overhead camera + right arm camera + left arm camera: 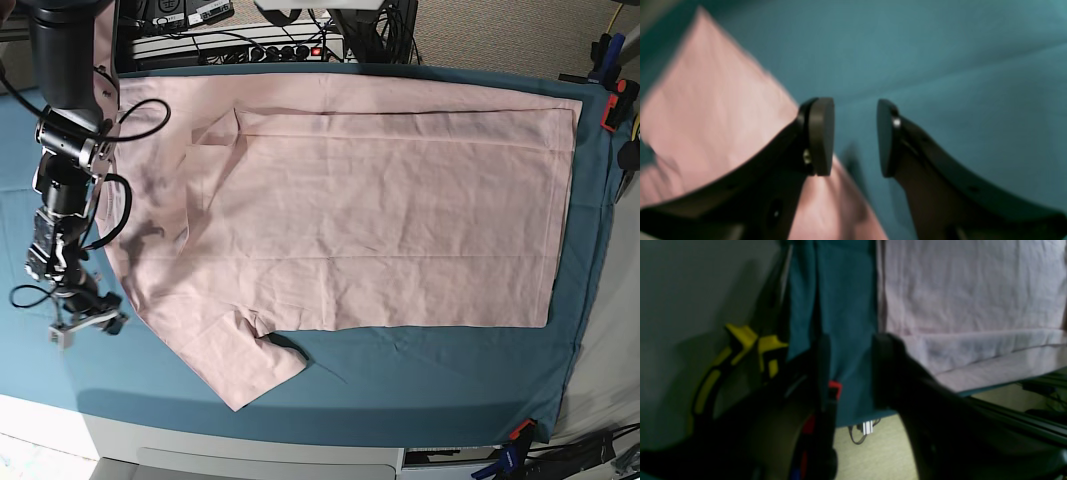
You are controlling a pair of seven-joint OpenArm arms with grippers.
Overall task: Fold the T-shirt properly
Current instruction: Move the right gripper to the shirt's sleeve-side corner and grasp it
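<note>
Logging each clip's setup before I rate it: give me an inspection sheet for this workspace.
Surface: table under a teal cloth, lightly creased.
Job's things: pink T-shirt spread flat, plain side up; far long edge already turned over in a narrow strip, near sleeve sticking out.
Clutter: nothing seen on the cloth.
Grippers: right gripper open, empty, over the shirt's edge; left gripper open, empty, at the cloth's edge beyond the hem.
Cables: loops along the right arm; leads behind the table.
Surroundings: clamps at the cloth's corners, yellow-handled clamp off the table's end.
</note>
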